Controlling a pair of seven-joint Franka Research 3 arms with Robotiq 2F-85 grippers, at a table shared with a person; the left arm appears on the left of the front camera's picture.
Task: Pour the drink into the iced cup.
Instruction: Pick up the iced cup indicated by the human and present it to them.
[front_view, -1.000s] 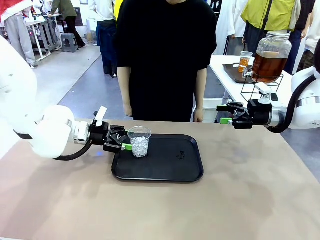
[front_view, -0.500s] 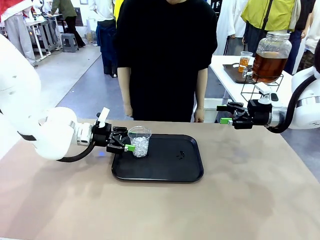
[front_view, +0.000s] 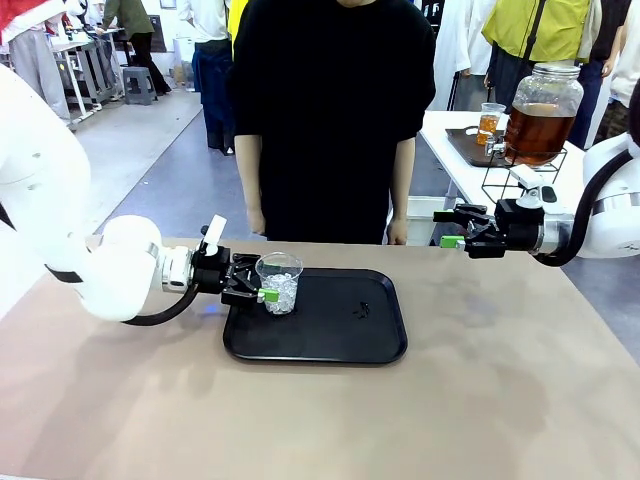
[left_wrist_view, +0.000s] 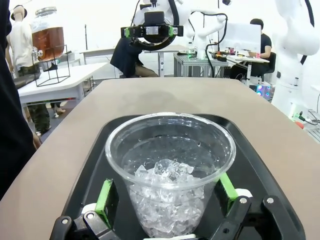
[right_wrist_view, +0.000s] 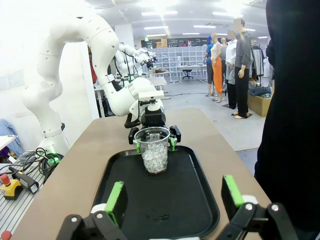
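Iced cup: left edge of tray.

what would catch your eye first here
A clear cup of ice stands at the left end of a black tray, with the left pincer open around it. Beyond the right pincer, open in the air, a glass jar of amber drink sits on a side table.

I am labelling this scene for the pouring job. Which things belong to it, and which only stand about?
For the job: iced cup, black tray, drink jar, left gripper open around the cup, right gripper open.
Only about: wire stand, grey stool, side table.
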